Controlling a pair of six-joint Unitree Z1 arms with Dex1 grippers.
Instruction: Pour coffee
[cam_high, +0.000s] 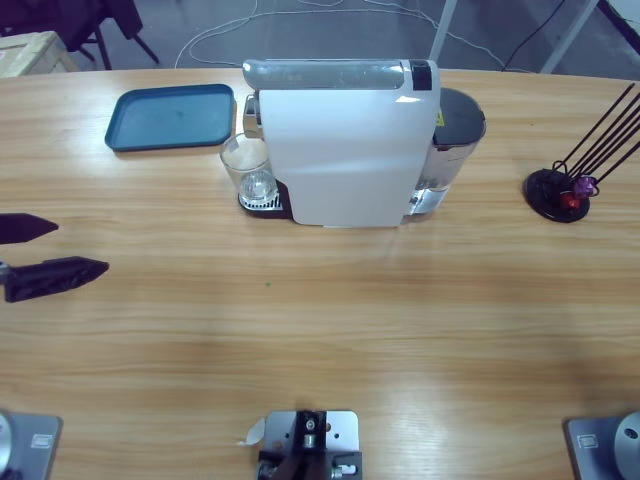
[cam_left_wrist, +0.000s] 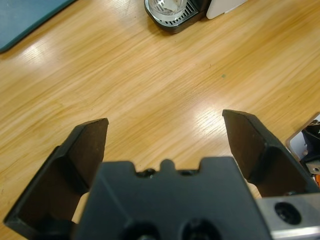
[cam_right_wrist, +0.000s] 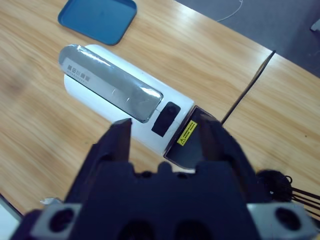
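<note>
Now: left gripper (cam_left_wrist: 165, 135) open over bare table (cam_left_wrist: 150, 85), well apart from glass (cam_left_wrist: 167, 6); right gripper (cam_right_wrist: 165, 132) open above machine (cam_right_wrist: 115, 95).

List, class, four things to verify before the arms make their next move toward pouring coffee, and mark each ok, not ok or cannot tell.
1. Glass stands on the drip grate of the coffee machine: ok.
2. Left pincer open, holding nothing: ok.
3. Right pincer open above the machine top: ok.
4. Water in the tank: cannot tell.
5. Blue tray apart from the machine: ok.
</note>
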